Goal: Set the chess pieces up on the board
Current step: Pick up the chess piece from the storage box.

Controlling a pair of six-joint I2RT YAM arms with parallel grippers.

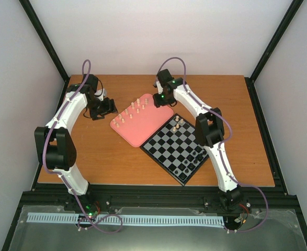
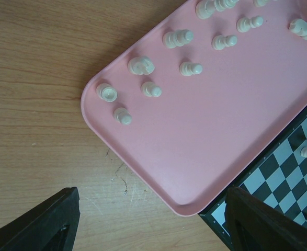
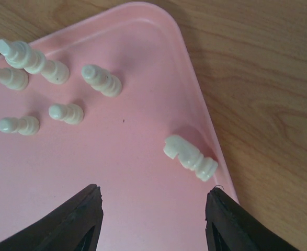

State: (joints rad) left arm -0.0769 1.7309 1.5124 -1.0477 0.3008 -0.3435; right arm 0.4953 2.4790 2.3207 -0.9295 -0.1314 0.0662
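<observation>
Several cream chess pieces [image 2: 190, 68] stand on the pink tray [image 2: 205, 136]; in the top view they show as rows [image 1: 129, 112]. A few cream chess pieces [image 1: 178, 124] stand at the far corner of the board [image 1: 169, 151]. My right gripper [image 3: 153, 209] hovers open over the tray's far corner. A cream knight [image 3: 190, 156] lies just beyond its fingertips, by the rim, apparently on its side. My left gripper [image 2: 153, 219] is open and empty above the bare table, just off the tray's left corner.
Small black pieces [image 1: 192, 164] stand along the board's near-right side. The tray [image 1: 148, 128] touches the board's upper-left edge. Bare wooden table [image 1: 95, 151] lies left of the tray. White walls and black frame posts enclose the table.
</observation>
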